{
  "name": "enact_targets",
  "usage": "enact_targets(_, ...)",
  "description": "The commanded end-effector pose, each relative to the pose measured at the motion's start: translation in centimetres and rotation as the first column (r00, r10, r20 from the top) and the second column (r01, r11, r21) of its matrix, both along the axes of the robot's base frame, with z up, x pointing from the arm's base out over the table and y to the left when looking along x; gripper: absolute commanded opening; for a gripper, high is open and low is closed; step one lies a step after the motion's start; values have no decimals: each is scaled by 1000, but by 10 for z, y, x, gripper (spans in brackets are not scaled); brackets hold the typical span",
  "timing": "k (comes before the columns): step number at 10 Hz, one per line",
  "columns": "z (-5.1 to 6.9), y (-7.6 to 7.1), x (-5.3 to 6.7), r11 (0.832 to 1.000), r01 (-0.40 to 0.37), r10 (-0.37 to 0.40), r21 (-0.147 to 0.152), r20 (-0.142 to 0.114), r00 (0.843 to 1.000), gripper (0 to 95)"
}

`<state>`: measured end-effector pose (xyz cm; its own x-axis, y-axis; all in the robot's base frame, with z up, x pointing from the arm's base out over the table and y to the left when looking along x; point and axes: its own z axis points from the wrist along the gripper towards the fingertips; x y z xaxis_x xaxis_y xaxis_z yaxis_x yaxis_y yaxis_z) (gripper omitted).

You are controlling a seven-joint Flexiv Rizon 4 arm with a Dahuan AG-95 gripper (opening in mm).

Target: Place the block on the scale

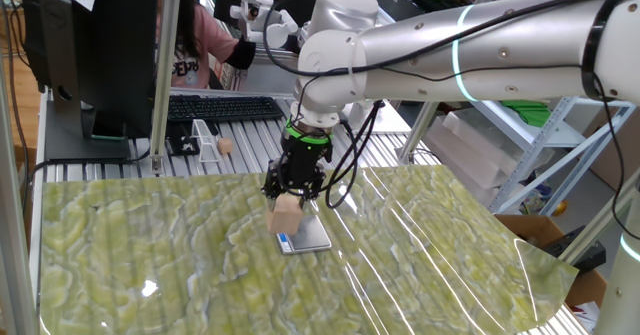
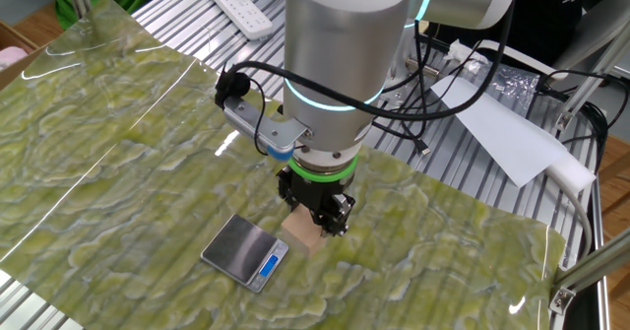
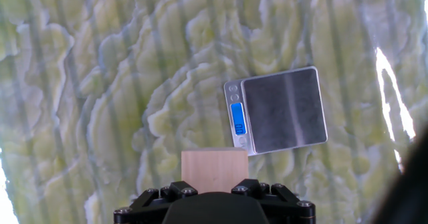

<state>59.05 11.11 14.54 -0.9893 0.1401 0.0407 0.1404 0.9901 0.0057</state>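
Green-and-yellow marbled sheeting covers the table point(image 1: 150, 245), with ribbed metal bare at its edges. Over it the black claw point(image 1: 291, 197) points straight down, clamped on the small light-tan wooden cube point(image 2: 302, 233) — the cube sits between the fingers, lifted off the sheeting. Just beside it lies the flat silver-grey pocket scale point(image 3: 281, 110), blue display strip toward the cube — its weighing plate bare.

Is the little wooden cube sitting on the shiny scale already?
No, the light-tan wooden cube sits between the black tool's fingers, beside the silver-grey flat scale, whose plate is bare.
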Motion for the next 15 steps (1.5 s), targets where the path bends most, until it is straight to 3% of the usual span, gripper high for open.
enact_targets(1,0,0,2,1000,-1,1,1,0,1000,0)
enact_targets(9,5,-4,19,1000,2,-2,-5,11,1000,0)
enact_targets(15,-3,-29,39,999,-44,44,-4,22,999,0)
